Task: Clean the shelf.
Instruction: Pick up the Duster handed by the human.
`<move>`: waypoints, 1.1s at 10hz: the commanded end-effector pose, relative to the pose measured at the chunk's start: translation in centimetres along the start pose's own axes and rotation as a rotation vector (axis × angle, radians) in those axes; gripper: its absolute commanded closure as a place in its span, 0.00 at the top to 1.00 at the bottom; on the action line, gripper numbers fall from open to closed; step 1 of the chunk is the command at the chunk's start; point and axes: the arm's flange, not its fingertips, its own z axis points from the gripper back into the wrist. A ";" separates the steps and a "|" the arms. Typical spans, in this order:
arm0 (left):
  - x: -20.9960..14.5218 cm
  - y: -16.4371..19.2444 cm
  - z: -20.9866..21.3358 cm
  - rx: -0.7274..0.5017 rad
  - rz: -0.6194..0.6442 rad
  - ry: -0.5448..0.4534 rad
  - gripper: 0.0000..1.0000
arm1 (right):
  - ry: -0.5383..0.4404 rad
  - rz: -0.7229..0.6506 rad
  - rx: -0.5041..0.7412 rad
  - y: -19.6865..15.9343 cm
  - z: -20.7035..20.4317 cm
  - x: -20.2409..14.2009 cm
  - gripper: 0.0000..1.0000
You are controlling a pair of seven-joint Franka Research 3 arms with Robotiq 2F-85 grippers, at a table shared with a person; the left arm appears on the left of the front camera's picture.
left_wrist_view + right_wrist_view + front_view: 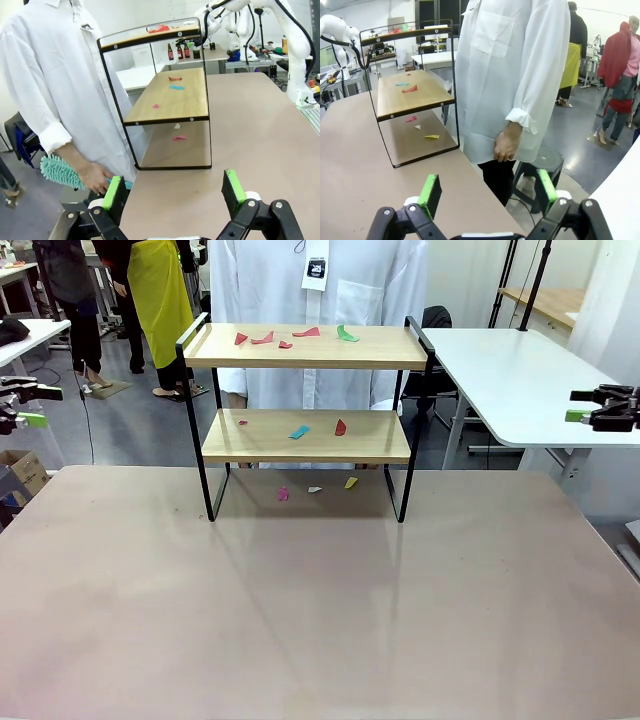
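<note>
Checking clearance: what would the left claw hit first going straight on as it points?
Likely the shelf, at its near end about the lower board's edge, ahead of the left claw; depth is unclear.

Around the tabletop (320,620)
White table (520,380) at the right; black stool (545,162) near a person (320,300) in a white coat; bottles (179,51) on a far desk (222,54).

I note the shelf (370,435) at the bench's (320,620) twelve o'clock edge, scraps (306,332) on both boards and on the bench beneath; a person (270,290) stands directly behind it.
</note>
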 end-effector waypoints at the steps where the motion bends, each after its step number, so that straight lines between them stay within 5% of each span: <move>1: 0.8 -1.3 -0.5 0.017 -0.016 -0.035 1.00 | -0.047 0.037 -0.005 -0.4 -0.1 0.1 1.00; 11: 0.4 -0.2 0.0 0.001 -0.003 -0.004 1.00 | -0.006 0.001 -0.002 0.0 0.0 0.1 1.00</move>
